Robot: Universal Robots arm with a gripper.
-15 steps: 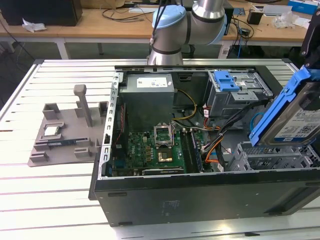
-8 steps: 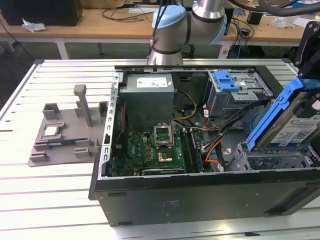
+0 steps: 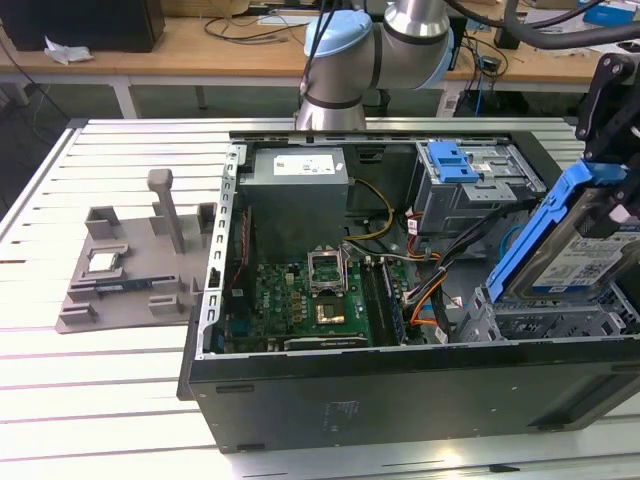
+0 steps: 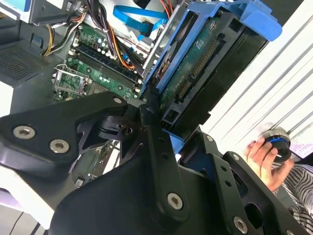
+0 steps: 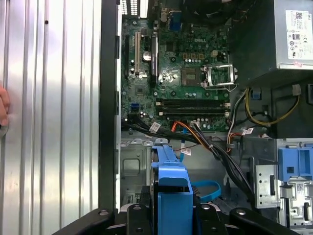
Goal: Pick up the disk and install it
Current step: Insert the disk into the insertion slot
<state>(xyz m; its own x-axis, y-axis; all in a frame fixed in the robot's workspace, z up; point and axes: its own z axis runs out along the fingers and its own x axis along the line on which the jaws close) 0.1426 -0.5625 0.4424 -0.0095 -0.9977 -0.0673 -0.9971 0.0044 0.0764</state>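
- Exterior view: your jaws grip the disk (image 3: 585,250), which is tilted, with the drive bay (image 3: 545,318) just below them.
- Step in hand: insertion, I judge; you'll need to level the disk with that bay.

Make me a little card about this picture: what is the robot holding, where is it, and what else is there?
the disk: silver, in a blue frame, tilted at the exterior view's right end of the computer case
pincer: shut on the disk
green board: inside the computer case
blue bracket: atop the metal cage
grey tray: on the table, exterior view's left
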